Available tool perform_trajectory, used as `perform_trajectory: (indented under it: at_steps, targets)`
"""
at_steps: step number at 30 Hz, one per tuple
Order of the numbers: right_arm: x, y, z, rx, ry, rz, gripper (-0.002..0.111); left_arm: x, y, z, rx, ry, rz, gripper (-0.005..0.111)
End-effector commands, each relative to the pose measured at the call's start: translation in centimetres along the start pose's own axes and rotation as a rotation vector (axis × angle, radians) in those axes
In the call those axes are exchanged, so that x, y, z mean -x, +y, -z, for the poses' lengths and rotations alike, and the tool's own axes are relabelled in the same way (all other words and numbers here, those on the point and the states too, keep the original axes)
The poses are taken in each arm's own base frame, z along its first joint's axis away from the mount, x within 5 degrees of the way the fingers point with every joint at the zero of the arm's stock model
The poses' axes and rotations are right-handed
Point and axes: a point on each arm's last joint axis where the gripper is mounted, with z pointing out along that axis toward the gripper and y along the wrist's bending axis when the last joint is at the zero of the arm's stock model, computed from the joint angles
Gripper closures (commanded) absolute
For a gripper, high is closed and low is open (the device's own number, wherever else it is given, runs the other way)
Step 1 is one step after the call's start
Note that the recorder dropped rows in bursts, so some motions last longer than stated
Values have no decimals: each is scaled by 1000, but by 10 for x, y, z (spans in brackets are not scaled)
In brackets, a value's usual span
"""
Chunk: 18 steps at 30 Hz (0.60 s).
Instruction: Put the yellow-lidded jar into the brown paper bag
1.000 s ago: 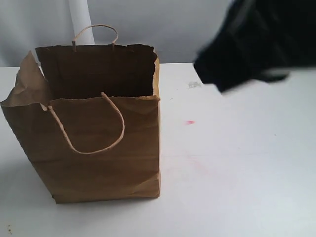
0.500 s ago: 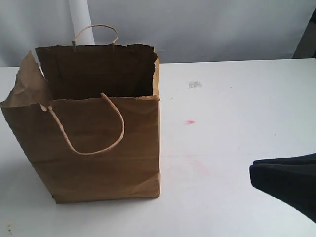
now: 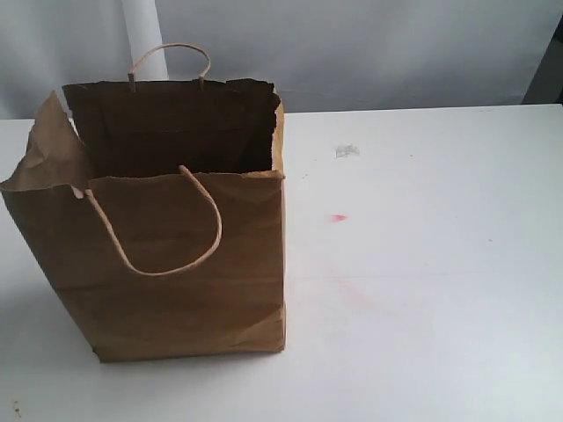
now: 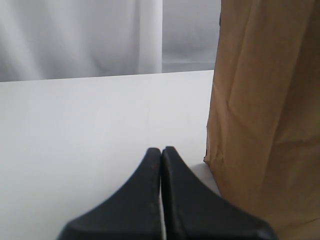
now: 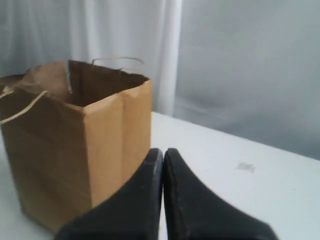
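Note:
The brown paper bag (image 3: 176, 255) stands upright and open on the left of the white table, its torn rim uneven and a cord handle hanging down its front. The yellow-lidded jar is out of view in every frame. Neither arm shows in the exterior view. In the left wrist view my left gripper (image 4: 161, 150) is shut with nothing in it, low over the table just beside the paper bag's wall (image 4: 270, 100). My right gripper (image 5: 163, 151) is also shut and empty, with the open bag (image 5: 75, 145) standing a little beyond it.
The white table (image 3: 422, 264) carries a small red mark (image 3: 338, 217) and a grey smudge (image 3: 347, 150) right of the bag. A pale curtain and a white post (image 3: 143, 40) stand behind the table.
The dark right arm swept down from the upper right to the lower right corner of the exterior view and has now left it. The bag has not moved.

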Motion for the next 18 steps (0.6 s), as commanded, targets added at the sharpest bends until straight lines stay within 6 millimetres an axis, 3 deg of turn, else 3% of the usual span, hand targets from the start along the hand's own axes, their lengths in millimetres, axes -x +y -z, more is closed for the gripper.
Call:
perform_trajectory:
  at_steps: [1,7,18]
  targets:
    - [-20,-7,16,-114,-86,25,108,1,-1,0,-8,-8,6,106]
    - [-52,-11,23,-202,-95,23,108,1,-1,0,-8,-8,6,106]
    - [-78,-12,23,-215,7,-5,108,1,-1,0,-8,-8,6,106]
